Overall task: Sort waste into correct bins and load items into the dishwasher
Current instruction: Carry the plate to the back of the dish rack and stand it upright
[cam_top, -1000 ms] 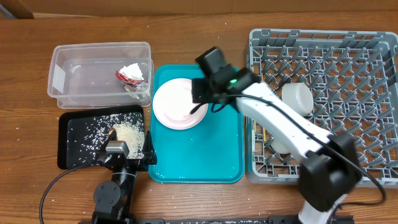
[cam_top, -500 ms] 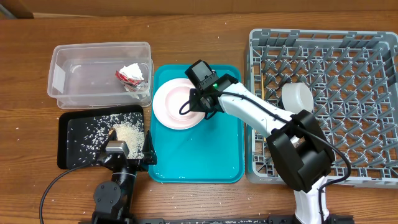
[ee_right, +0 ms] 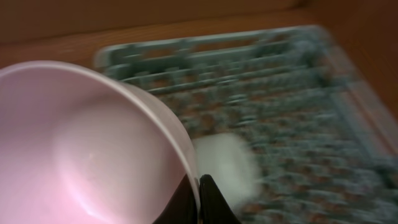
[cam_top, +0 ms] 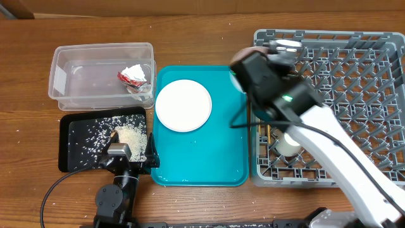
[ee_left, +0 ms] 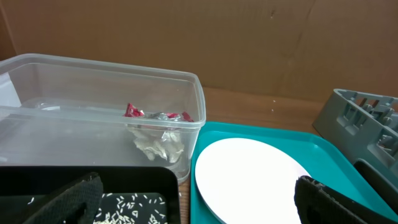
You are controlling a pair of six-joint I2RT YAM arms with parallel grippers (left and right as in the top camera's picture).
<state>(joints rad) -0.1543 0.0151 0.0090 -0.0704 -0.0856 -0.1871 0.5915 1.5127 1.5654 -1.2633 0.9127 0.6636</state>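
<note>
dish rack (cam_top: 354, 76), grey and pegged, fills the right side of the table and is the largest thing here. left of it, touching or just beside its edge, lies the teal tray (cam_top: 202, 152). further left, the clear tub (cam_top: 60, 76) sits on the far side and the black tray (cam_top: 79, 136) just near of it.

the round plate (cam_top: 183, 106) lies flat in the far left part of the teal tray and looks bare. the pale-pink bowl (ee_right: 93, 143) is up in the air, tilted, above the far left part of the rack; the right gripper (ee_right: 199, 190) has its jaws pinched on the bowl's rim. the right wrist view is blurred. a white cup (cam_top: 288, 145) sits in the rack's near left part, half hidden by the arm.

the left gripper (ee_left: 198, 186) hangs over the near edge of the black tray, jaws wide apart and holding nothing.

in the tub's right end lie the red-and-silver wrapper (ee_left: 155, 114) and, touching it, the crumpled tissue (ee_left: 158, 144). rice (cam_top: 130, 135) is heaped at the right of the black tray, with loose grains scattered over it.
</note>
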